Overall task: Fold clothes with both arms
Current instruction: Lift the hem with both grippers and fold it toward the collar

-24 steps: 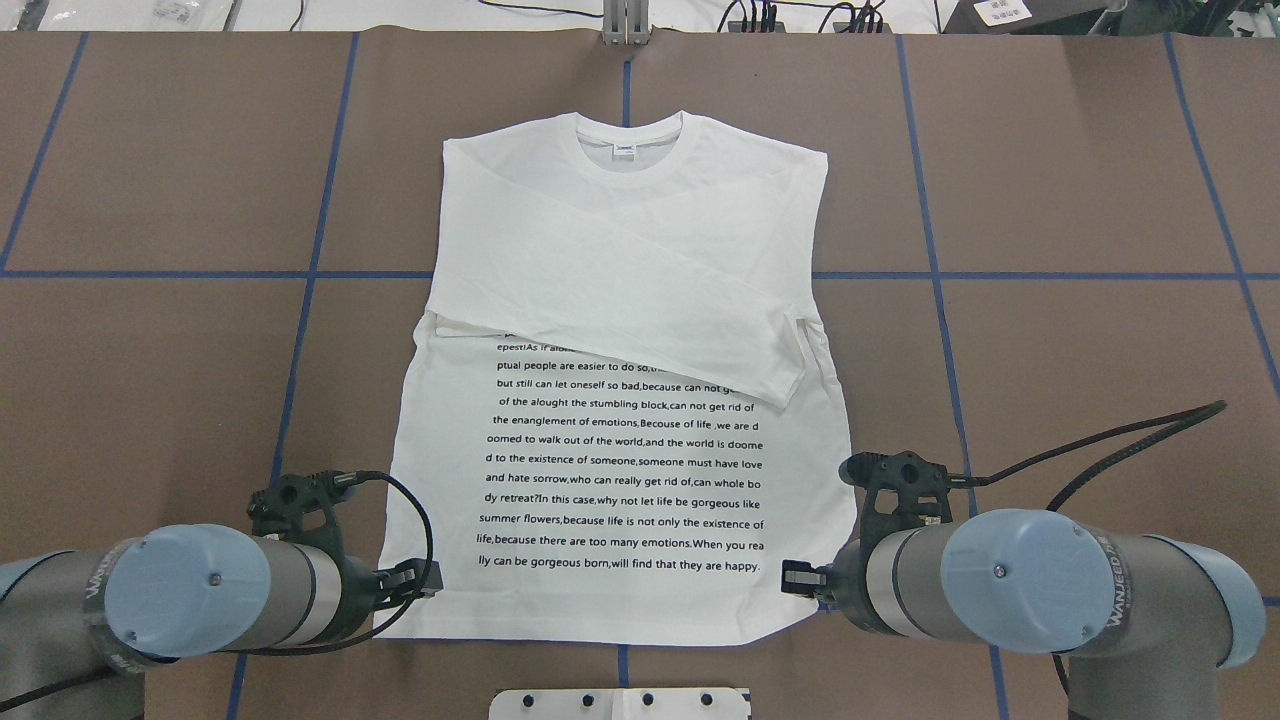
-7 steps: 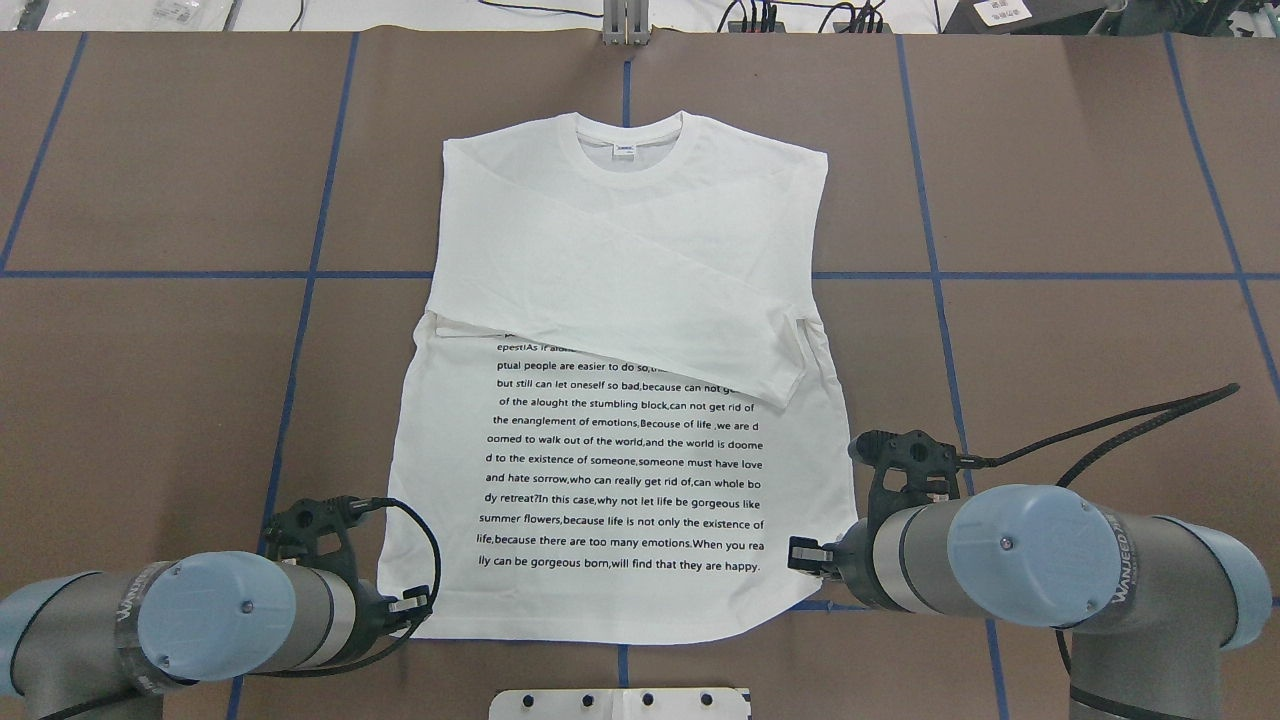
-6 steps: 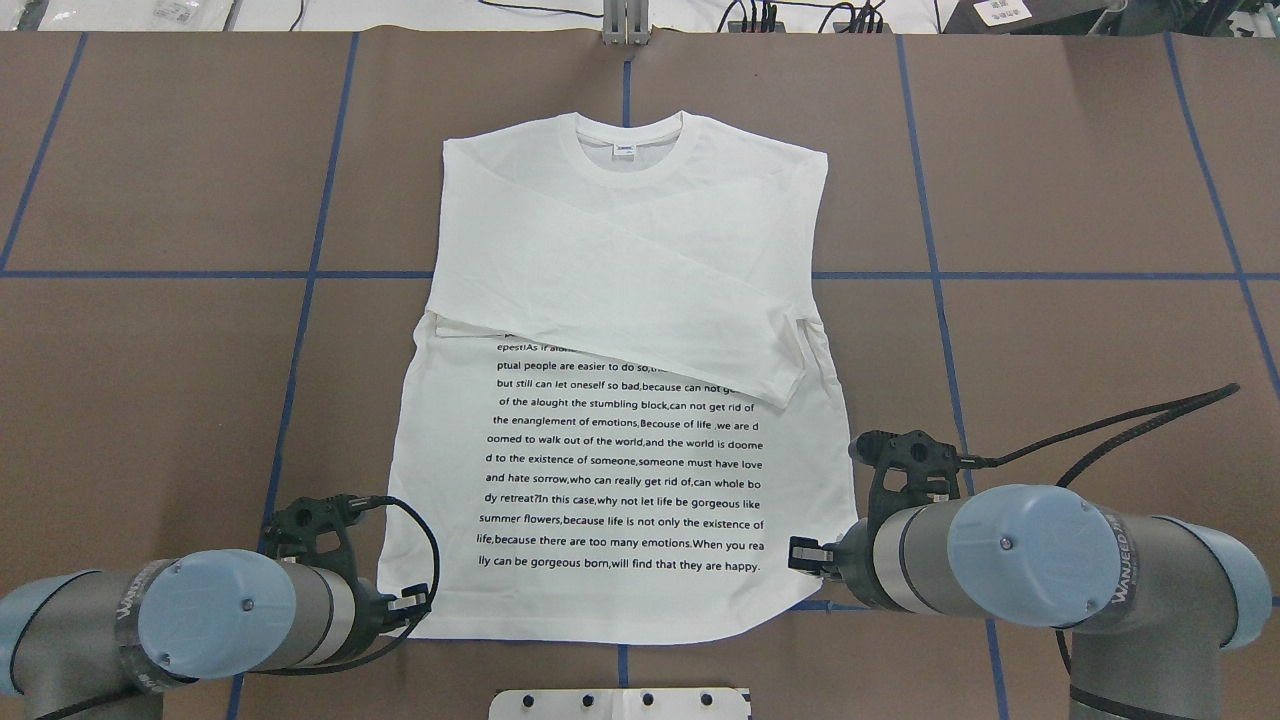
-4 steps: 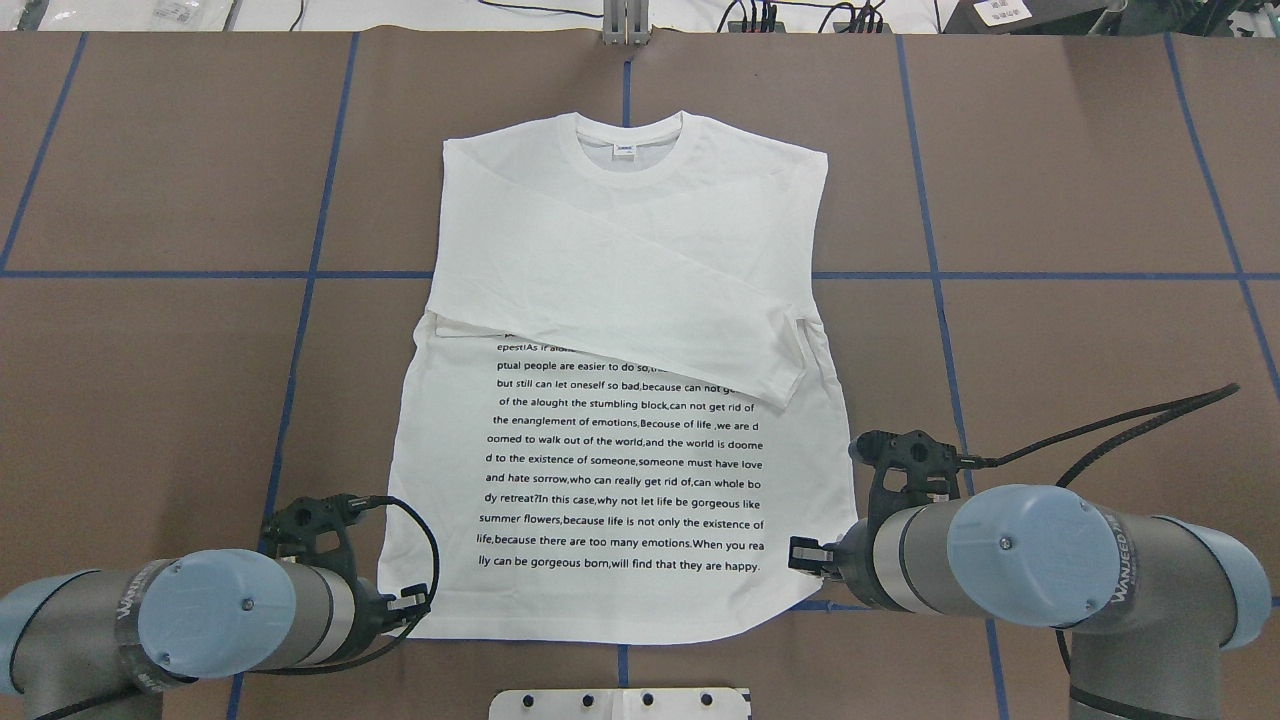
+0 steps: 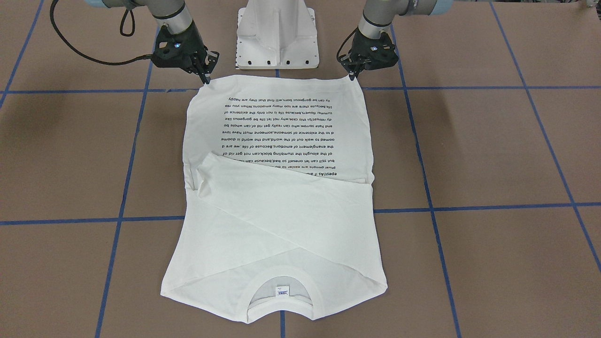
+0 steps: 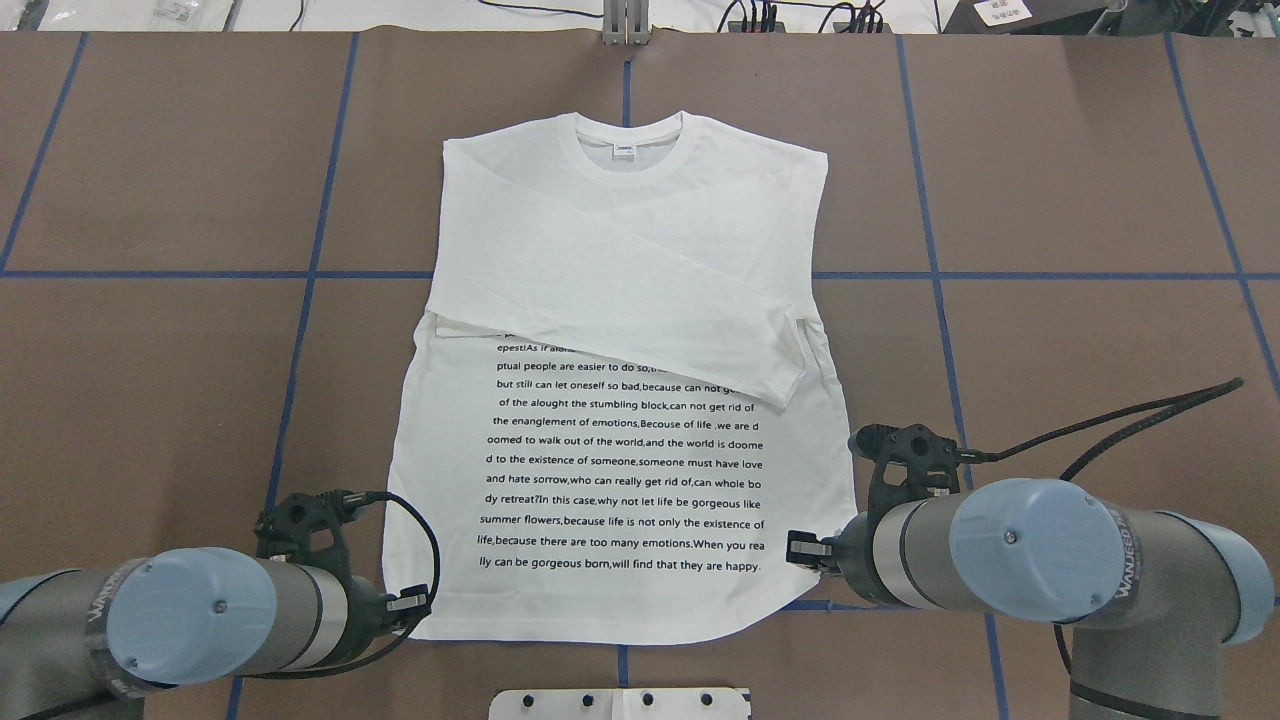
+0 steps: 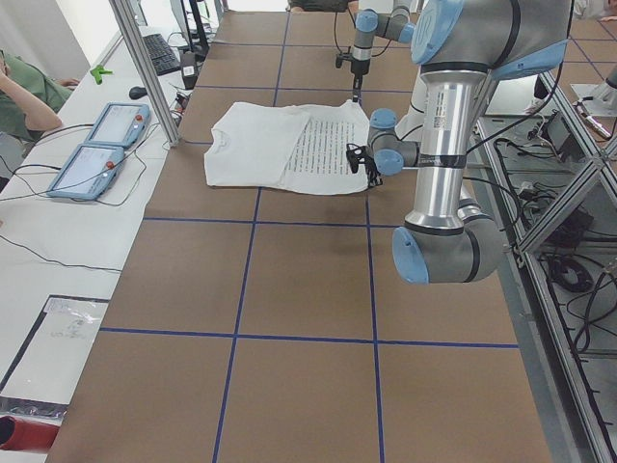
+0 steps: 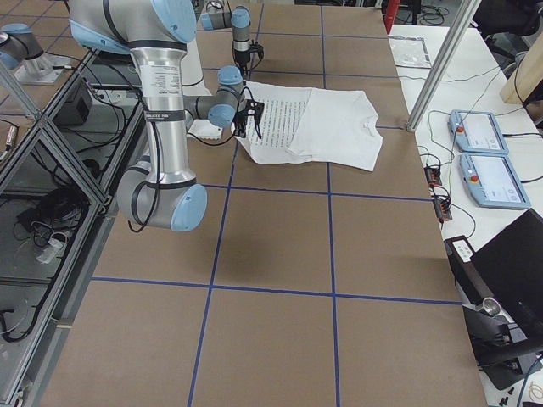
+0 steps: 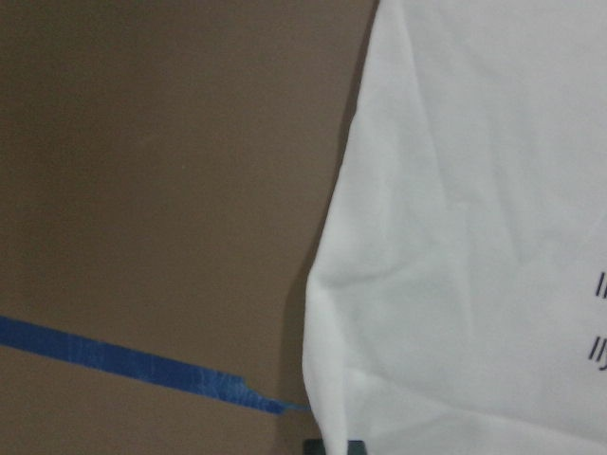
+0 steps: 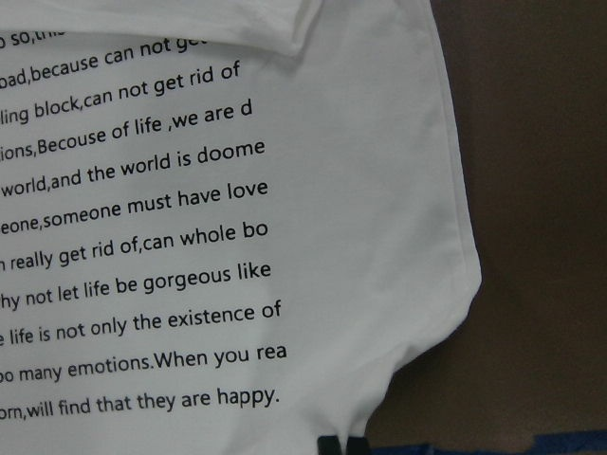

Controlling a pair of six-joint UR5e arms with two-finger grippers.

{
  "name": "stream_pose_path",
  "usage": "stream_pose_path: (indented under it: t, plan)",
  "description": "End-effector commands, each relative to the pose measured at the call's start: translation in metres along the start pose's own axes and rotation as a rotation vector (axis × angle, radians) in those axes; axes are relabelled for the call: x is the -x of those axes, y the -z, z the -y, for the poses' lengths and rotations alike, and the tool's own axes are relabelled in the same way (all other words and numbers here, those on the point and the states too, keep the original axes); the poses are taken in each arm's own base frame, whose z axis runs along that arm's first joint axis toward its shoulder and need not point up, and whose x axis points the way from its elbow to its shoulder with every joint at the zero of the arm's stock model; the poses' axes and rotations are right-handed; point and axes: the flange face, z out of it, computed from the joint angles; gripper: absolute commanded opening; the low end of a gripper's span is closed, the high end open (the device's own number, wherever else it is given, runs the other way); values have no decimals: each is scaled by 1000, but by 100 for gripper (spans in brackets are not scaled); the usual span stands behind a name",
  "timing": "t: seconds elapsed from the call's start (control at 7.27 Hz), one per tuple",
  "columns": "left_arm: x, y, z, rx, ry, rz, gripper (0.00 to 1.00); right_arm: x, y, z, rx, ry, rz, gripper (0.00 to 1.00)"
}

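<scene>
The white T-shirt point(image 6: 620, 300) was laid flat on the brown table point(image 6: 150, 350), front side up, with its ribbed collar point(image 6: 628, 135) turned away from the robot and its hem nearest the white pedestal base point(image 5: 277, 33). Both long sleeves point(image 6: 640, 290) were folded across the chest, one crossed over the other, so that the top lines of the black text block point(image 6: 625, 460) were partly covered. A small neck label point(image 5: 281, 292) was seen inside the collar.

The left gripper point(image 5: 352, 76) was set at the hem corner on the robot's left, and its fingers were drawn together on the cloth there. In the left wrist view the fabric was creased and gathered toward the fingertip at the bottom edge. The right gripper point(image 5: 207, 80) was likewise pinched shut on the opposite hem corner (the hem was seen curved inward toward that pinch in the right wrist view). Both arms were held low, close to the table, one on each side of the shirt. Blue tape lines point(image 6: 300, 275) were laid in a grid over the table, one of them passing under the shirt's middle.
</scene>
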Motion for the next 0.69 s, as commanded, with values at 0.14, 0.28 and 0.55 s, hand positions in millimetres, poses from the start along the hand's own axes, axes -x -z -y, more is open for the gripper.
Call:
stream_pose_path:
  t: [0.14, 0.28, 0.55]
  plan:
    - [-6, 41, -5, 14, -3, -50, 0, -22, 42, 18, 58, -39, 28, 0]
    - [3, 53, -8, 43, -6, -50, 0, -38, 62, 20, 96, -55, 31, 0]
    - [-1, 104, -20, 112, -22, -127, 0, -39, 86, 10, 156, -47, 62, 0]
